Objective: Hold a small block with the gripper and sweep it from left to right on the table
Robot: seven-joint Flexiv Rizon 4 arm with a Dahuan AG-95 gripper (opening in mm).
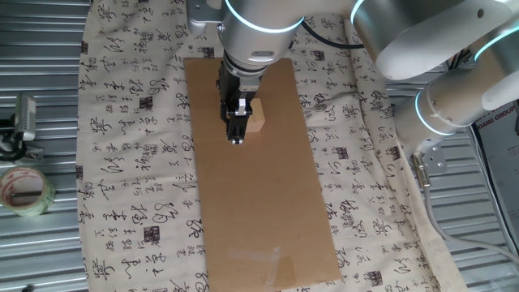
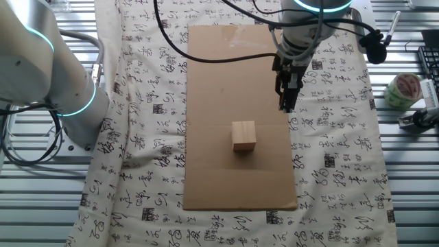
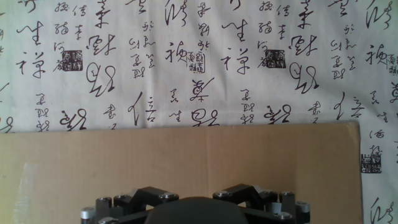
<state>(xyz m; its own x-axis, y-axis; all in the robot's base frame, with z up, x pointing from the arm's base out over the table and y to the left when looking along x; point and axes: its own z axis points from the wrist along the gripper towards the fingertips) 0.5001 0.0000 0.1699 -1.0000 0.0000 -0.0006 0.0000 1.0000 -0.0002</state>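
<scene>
Table (image 1: 49, 105): we see ribbed grey metal at the edges, overlaid with a cream cloth (image 2: 137, 103) printed in black calligraphy.
Cardboard sheet (image 1: 259, 203): a long brown sheet lies on the cloth; a strip of clear tape shows near one end. In the hand view (image 3: 186, 162) its edge runs across the frame with the cloth beyond.
Second arm: a thick silver-grey arm (image 2: 41, 75) with a cyan ring stands at the table's side, well apart from the block.
Tape roll (image 1: 24, 191): it rests on the bare metal off the cloth, beside a metal clip-like object; nothing lies between the block and the gripper on the cardboard.
Small block (image 2: 243, 135): a pale tan wooden cube with plain faces, sitting flat on the cardboard, free of any grasp. In one fixed view (image 1: 256, 122) the fingers partly hide it.
Arm pose: we see the wrist pointing straight down over the cardboard.
Gripper (image 2: 287, 106): wide open, black, raised above the sheet and apart from the block, holding nothing.
</scene>
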